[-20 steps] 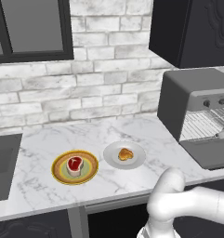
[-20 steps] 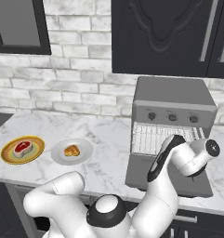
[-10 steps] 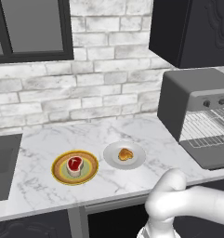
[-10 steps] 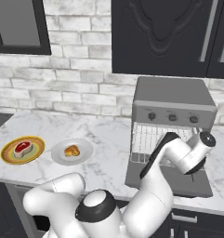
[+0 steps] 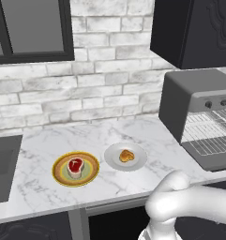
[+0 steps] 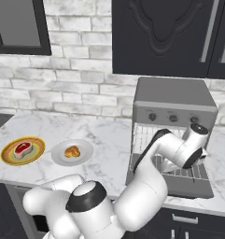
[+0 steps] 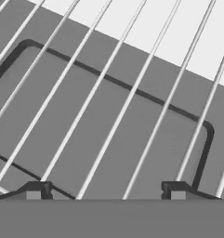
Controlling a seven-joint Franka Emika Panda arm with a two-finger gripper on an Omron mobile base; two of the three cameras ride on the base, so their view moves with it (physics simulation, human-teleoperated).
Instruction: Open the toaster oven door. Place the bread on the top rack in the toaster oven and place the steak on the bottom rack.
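Toaster oven door (image 6: 172,183): being held folded down flat in front of the toaster oven (image 6: 172,100), directly beneath the pincer (image 7: 106,188); its recessed window is being shown through the wires in the hand view.

Pincer: being held low over the open door at the oven mouth, finger tips (image 7: 36,189) spread wide apart with nothing between them.

Racks: a wire grid is being seen close under the pincer (image 7: 113,107), though which of the two shelves it is cannot be told from so near. From the left base view, one rack (image 5: 209,123) is being shown slid partly out over the open door and the other inside the cavity.

Bread (image 6: 72,151): lying on a white plate (image 6: 83,156), well to the pincer's left on the marble counter (image 5: 105,140).

Steak (image 6: 22,149): resting on a yellow-rimmed plate (image 6: 10,159), farther left still, just beside the bread's plate.
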